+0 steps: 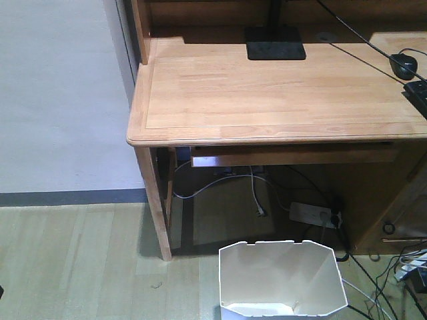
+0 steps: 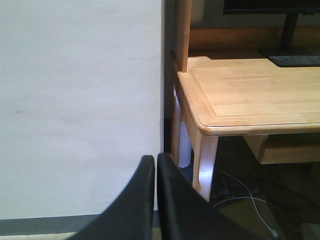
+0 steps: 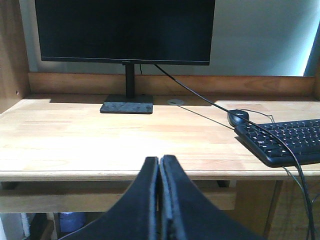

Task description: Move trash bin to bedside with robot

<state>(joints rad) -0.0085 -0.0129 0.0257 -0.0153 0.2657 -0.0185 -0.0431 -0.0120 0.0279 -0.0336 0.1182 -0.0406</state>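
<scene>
The white trash bin (image 1: 283, 280) with a faceted rim stands on the floor at the bottom of the front view, just in front of the wooden desk (image 1: 267, 93). Its inside looks hollow and cream-white. The bedside is out of view. My left gripper (image 2: 156, 162) is shut with nothing in it, pointing at the white wall beside the desk's corner. In the right wrist view my right gripper (image 3: 160, 162) is shut and holds nothing, level with the desk's front edge. Neither gripper shows in the front view, and neither touches the bin.
On the desk stand a monitor (image 3: 125, 30) on a black base (image 1: 275, 51), a mouse (image 1: 403, 65) and a keyboard (image 3: 287, 140). Under the desk lie a power strip (image 1: 313, 214) and several cables. The desk leg (image 1: 157, 207) stands left of the bin. The wall (image 1: 60, 93) is at left.
</scene>
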